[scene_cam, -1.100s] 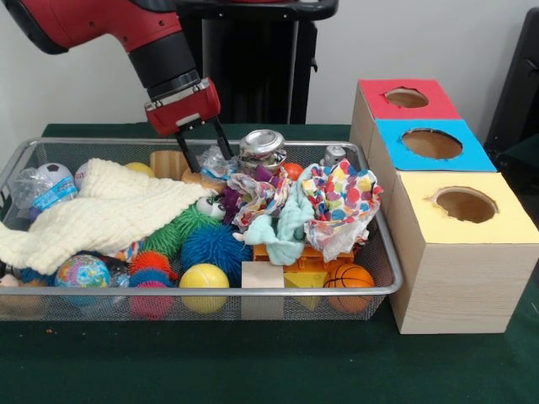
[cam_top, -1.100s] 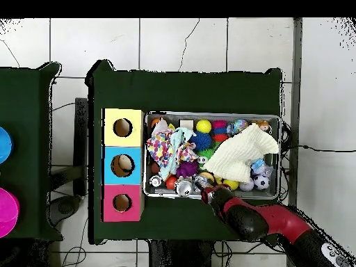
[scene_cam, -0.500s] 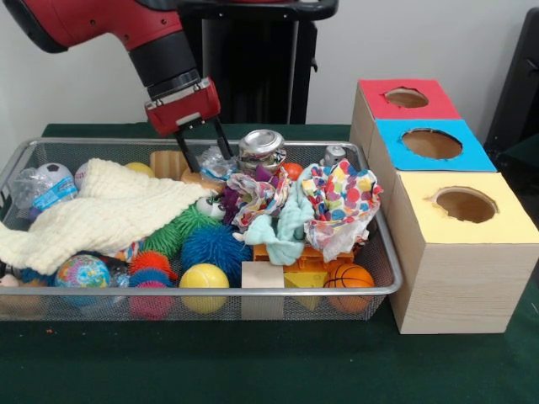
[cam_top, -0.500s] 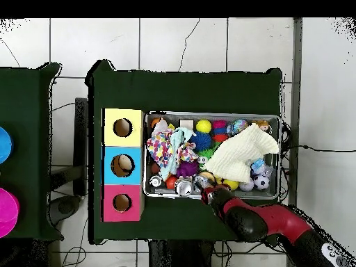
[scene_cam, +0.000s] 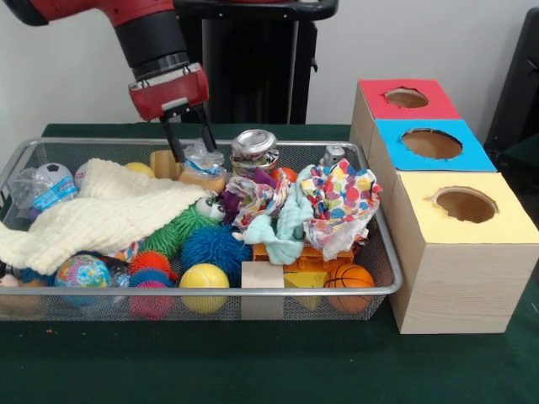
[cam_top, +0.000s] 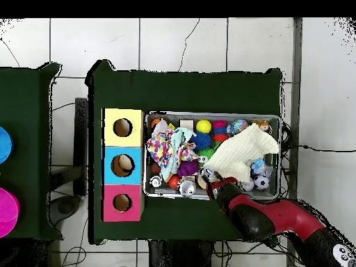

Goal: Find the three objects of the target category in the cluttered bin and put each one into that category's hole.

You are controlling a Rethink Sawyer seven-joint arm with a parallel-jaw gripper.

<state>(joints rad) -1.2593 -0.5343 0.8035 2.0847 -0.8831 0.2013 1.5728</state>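
Front edge of the mesh bin [scene_cam: 253, 294]: yellow ball [scene_cam: 204, 280], wooden block [scene_cam: 262, 275], basketball [scene_cam: 349, 276]; mid-frame, cream cloth [scene_cam: 101, 215] left, spotted cloth [scene_cam: 341, 200] right; along the back wall a silver can [scene_cam: 253, 151], and upper left the pincer [scene_cam: 189, 136], prongs parted, empty, above a crinkled wrapper [scene_cam: 204, 158]; coloured boxes [scene_cam: 429, 143] at right

Table cover: dark green cloth [scene_cam: 253, 370], lying flat over the whole tabletop.
Floor: pale square tiles with dark joints [cam_top: 181, 42], showing around the table.
Cables: thin black wires [cam_top: 316, 148] on the tiles beside the table.
Second table: another dark green top [cam_top: 28, 139], set apart.
On it: blue round disc [cam_top: 3, 144] and magenta round disc [cam_top: 7, 212], both cut by the edge.
Backdrop: plain white wall [scene_cam: 50, 84].
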